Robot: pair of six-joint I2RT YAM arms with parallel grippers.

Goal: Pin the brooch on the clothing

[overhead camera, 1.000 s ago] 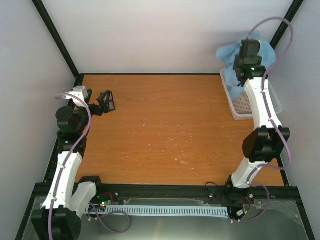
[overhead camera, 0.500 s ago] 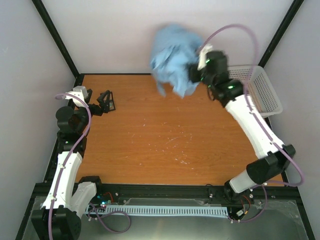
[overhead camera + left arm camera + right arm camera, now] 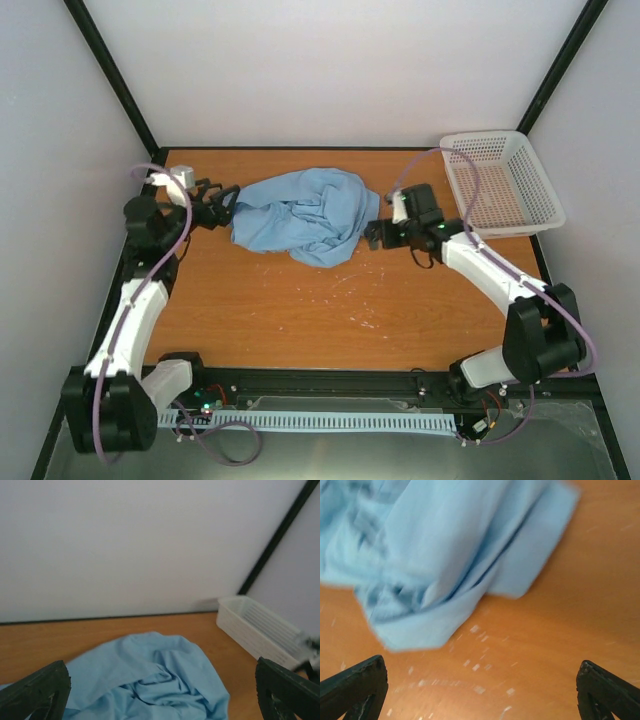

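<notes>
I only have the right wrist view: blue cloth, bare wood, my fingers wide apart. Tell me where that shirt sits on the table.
Observer: The shirt lies crumpled toward the back of the table, just left of your right hand.
Operator: Report the other arm.
Observer: The left hand is open at the shirt's left edge. I cannot tell whether it touches the cloth.
Operator: Check the basket for me.
Observer: The white mesh basket stands in the far right corner, with nothing visible inside it.
</notes>
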